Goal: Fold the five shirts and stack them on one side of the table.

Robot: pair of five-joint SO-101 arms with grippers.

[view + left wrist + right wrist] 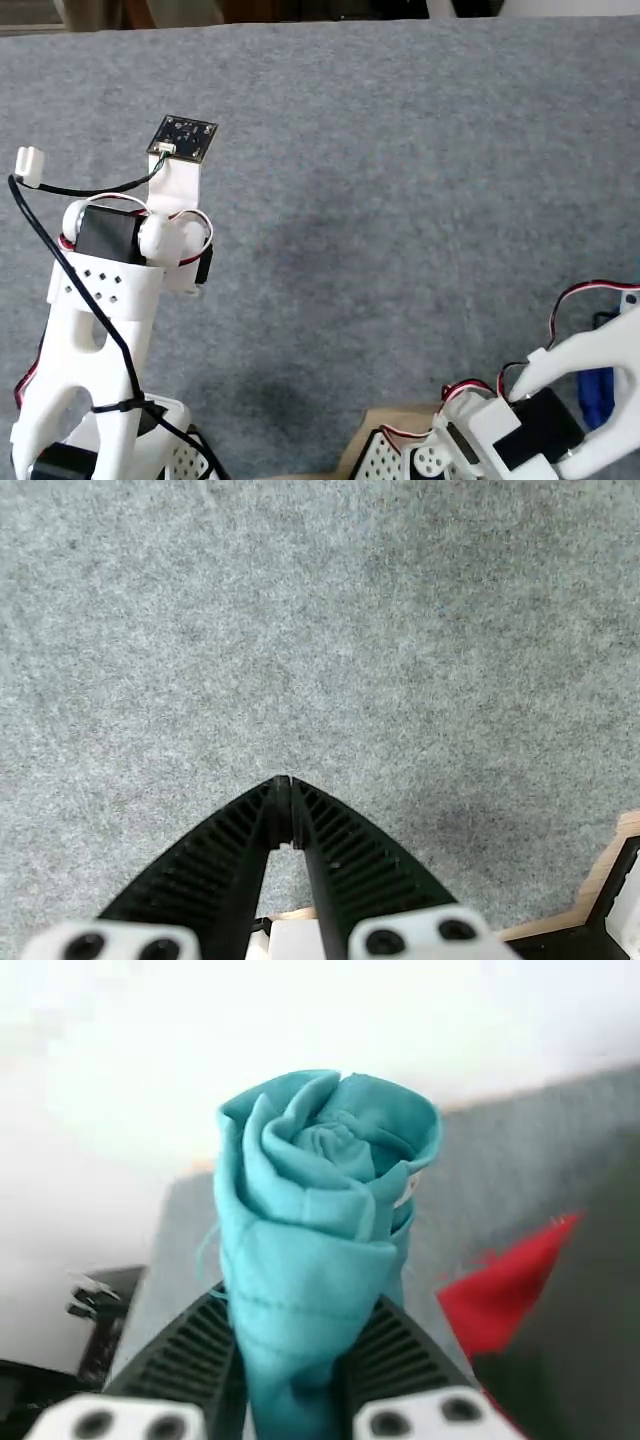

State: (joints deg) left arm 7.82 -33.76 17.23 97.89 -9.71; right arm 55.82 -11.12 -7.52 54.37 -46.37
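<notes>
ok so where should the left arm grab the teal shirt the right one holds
Probably the rolled free end of the teal shirt, bulging past the right gripper. Its jaws are shut on the part nearer its wrist, so come from the far end, opposite them. The left gripper, now shut, must open first.

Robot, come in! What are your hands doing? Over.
Left hand shut, holding nothing, above grey table. Right hand shut on bunched teal shirt. Red cloth beyond it.

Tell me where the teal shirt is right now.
In the right wrist view, the teal shirt is bunched in the right gripper, a red cloth nearby.
</notes>
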